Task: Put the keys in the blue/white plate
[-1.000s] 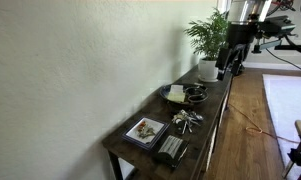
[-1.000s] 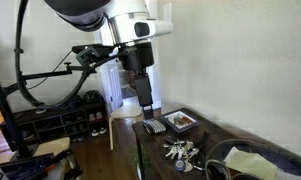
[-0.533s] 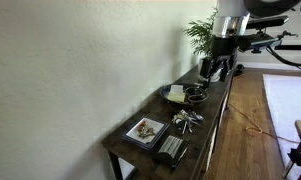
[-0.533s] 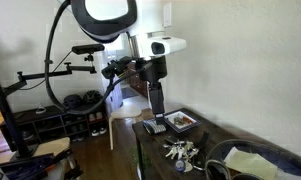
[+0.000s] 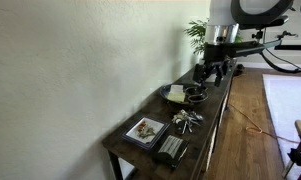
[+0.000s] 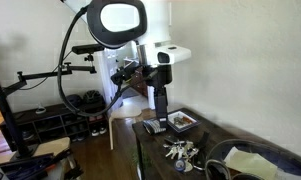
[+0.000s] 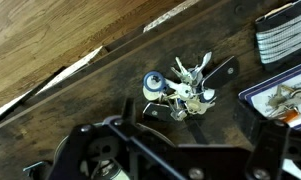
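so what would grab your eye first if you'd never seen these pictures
The big white-and-black robot arm dominates, its gripper hanging above the long dark wooden side table against the wall. Below it, the splayed bunch of silvery metal keys lies mid-table. It sits beside, not on, the small square blue-rimmed plate with a white patterned centre.

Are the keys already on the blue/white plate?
No, the keys lie on the dark table beside the blue/white plate, not on it.

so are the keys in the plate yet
Out. The keys lie splayed on the dark table, beside the plate, not on it.
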Robot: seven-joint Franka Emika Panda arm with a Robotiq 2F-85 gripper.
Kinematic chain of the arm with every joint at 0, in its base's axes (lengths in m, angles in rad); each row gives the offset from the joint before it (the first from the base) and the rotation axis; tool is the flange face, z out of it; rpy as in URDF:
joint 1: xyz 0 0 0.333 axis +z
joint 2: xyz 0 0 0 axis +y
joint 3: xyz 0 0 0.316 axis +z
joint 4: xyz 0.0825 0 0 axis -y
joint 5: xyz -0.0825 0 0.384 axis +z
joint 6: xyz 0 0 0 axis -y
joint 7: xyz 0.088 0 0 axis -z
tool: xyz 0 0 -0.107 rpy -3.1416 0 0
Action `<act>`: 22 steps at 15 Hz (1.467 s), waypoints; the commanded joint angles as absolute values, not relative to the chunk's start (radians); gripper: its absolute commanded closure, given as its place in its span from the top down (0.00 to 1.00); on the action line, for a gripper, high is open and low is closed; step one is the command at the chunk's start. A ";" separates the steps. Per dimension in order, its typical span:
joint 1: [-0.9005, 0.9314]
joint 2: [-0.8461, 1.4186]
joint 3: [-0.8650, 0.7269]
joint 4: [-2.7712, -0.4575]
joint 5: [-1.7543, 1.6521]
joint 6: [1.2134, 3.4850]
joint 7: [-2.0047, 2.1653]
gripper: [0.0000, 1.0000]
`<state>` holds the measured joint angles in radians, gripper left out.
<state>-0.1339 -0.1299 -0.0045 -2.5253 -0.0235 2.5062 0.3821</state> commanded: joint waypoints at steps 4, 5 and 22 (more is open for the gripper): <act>-0.122 -0.130 -0.017 -2.524 -0.026 2.504 0.383 1.00; -0.117 -0.139 -0.013 -2.535 -0.012 2.503 0.391 1.00; -0.044 0.200 -0.037 -2.348 0.095 2.582 0.618 1.00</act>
<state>-0.0765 0.1349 -0.0091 -2.3901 0.0698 2.5465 0.5502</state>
